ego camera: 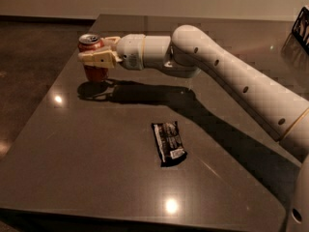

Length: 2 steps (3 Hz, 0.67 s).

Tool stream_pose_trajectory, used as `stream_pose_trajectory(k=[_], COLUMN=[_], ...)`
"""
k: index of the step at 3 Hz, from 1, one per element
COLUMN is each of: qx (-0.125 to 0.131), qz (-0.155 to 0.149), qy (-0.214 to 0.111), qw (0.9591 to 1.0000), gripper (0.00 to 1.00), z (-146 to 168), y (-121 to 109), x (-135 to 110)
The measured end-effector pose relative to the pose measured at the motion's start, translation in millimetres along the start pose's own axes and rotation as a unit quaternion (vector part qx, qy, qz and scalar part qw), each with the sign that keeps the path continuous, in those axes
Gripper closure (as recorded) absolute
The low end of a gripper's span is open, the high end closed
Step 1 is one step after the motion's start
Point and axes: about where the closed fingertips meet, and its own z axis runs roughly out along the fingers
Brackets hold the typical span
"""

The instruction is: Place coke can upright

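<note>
The coke can [92, 71] is red-orange with a silver top. It stands upright at the far left of the dark table [96, 168], its base at or just above the surface. My gripper [91, 52] reaches in from the right on a white arm and its fingers [96, 59] are shut around the can's upper half. The green can is hidden behind my arm.
A flat black snack wrapper [169, 142] lies near the table's middle, in front of my arm. The table's left edge [63, 76] runs close beside the can. A dark object [302, 26] shows at the far right edge.
</note>
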Motion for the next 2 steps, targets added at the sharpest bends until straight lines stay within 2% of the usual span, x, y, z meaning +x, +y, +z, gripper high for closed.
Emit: stream_pose_trajectory(k=[2], qx=[-0.012], qz=[-0.013], qy=[0.010], qw=[0.9998], gripper=[0.59], z=[6.0], y=[-4.6], x=[18.7])
